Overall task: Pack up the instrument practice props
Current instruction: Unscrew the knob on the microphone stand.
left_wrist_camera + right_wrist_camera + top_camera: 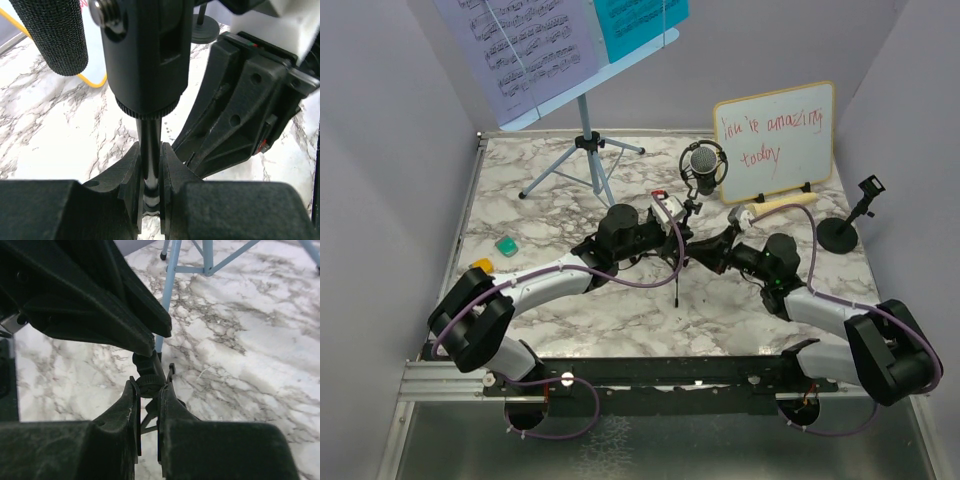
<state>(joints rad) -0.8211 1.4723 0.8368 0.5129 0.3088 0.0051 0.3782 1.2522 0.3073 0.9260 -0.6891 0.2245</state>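
Observation:
The black studio microphone (702,164) stands mid-table on its small tripod, one thin leg (675,285) pointing toward me. My left gripper (678,222) is shut on the stand's black pole (149,142), just under the microphone mount (145,55). My right gripper (708,252) is shut on the tripod's knurled hub (148,381), right below the left one. The light-blue music rack (582,150) stands at the back left with the printed music sheet (520,45) and cyan sheet (638,22). The cream handheld microphone (775,208) lies by the black round-base pole (845,228).
A yellow-framed whiteboard (775,140) with red writing leans at the back right. A green block (506,244) and an orange block (480,265) lie at the left. The rack's blue legs (170,285) stand just beyond my right gripper. Grey walls close in the table.

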